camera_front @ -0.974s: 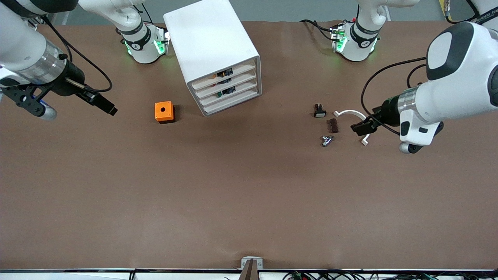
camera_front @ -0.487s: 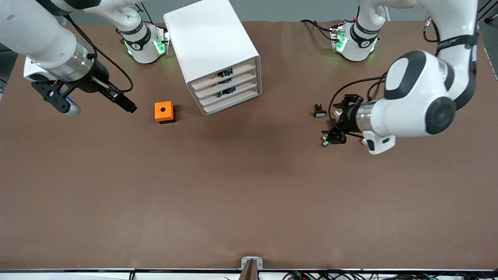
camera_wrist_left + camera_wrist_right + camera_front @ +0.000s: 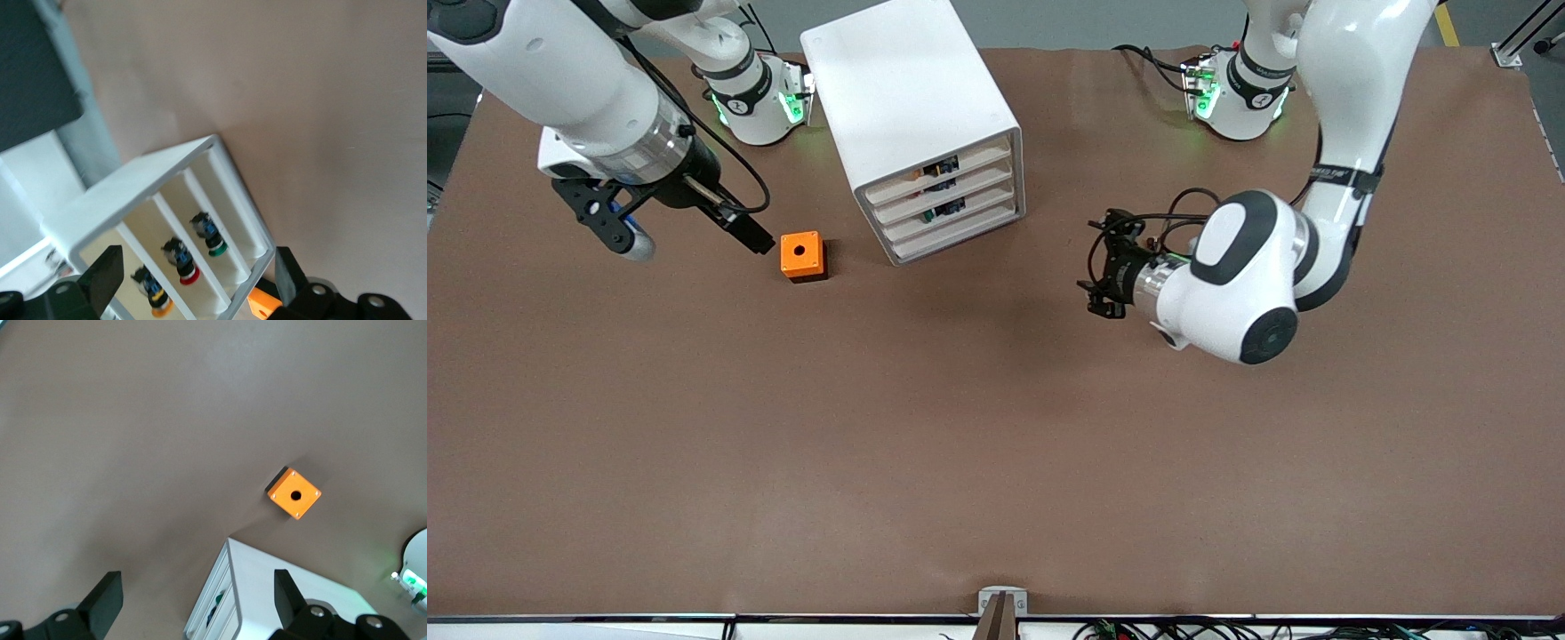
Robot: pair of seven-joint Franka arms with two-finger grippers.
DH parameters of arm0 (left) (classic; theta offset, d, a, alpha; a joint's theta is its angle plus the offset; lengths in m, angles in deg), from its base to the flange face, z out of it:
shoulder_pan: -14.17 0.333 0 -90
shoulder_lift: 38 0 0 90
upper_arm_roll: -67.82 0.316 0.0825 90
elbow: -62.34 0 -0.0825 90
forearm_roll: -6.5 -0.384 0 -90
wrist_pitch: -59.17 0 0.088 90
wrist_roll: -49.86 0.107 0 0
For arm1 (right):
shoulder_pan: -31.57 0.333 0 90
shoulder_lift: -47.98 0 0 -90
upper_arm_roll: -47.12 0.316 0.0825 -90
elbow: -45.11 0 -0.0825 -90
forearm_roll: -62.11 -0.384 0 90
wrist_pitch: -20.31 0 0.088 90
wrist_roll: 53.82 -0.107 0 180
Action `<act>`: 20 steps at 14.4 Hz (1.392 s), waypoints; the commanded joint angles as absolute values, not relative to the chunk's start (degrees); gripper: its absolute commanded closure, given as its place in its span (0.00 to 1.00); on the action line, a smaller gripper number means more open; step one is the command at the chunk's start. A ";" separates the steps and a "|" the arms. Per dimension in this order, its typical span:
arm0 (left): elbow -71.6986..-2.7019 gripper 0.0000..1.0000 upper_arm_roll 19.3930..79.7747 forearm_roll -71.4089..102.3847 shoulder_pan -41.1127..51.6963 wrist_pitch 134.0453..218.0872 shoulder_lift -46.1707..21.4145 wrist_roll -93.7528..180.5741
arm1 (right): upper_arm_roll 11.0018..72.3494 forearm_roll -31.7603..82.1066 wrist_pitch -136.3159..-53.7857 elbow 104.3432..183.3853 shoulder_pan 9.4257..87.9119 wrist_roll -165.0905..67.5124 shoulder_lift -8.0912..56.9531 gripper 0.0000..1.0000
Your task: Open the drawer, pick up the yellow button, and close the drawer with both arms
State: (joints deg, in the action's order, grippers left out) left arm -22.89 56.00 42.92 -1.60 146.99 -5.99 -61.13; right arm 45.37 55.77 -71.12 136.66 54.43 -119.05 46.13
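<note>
surface: brown matte table (image 3: 960,444), both arm bases standing along its edge farthest from the front camera.
cabinet: big white boxy cabinet (image 3: 907,98) near the right arm's base, four shallow cream-fronted drawers stacked in its front face, which is turned toward the front camera and the left arm's end.
top drawer: topmost cream-fronted drawer (image 3: 938,169) sits pushed in, flush with the three below it.
button: tiny push button with orange cap, black body and blue rear (image 3: 155,295) lies inside the top drawer, visible through the front in the left wrist view; a red-capped one and a green-capped one lie in the drawers below.
orange cube: orange cube with a round hole in its top (image 3: 801,255) rests on the table beside the cabinet, toward the right arm's end.
left gripper: black two-finger left gripper (image 3: 1100,264) hangs over bare table in front of the cabinet's drawer face, fingers spread wide, holding nothing.
right gripper: black two-finger right gripper (image 3: 618,229) hangs over the table beside the orange cube, toward the right arm's end, fingers spread wide, holding nothing.
</note>
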 commanded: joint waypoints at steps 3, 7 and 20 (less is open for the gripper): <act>-20.46 0.00 48.24 50.07 1.76 142.05 2.68 -72.11 | 44.93 52.79 -71.71 136.78 55.65 -124.39 45.61 0.00; -20.46 0.00 45.76 54.55 2.83 141.08 8.75 -78.45 | 44.93 52.79 -72.07 136.78 56.80 -126.42 45.44 0.00; -21.07 0.31 43.48 60.81 -3.31 139.23 10.96 -81.54 | 44.49 52.79 -71.19 136.25 54.33 -122.99 45.35 0.00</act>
State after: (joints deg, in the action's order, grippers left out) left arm -22.02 43.48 59.69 -1.71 139.46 10.60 -80.46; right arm 44.18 53.33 -71.69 136.49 55.25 -124.26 45.01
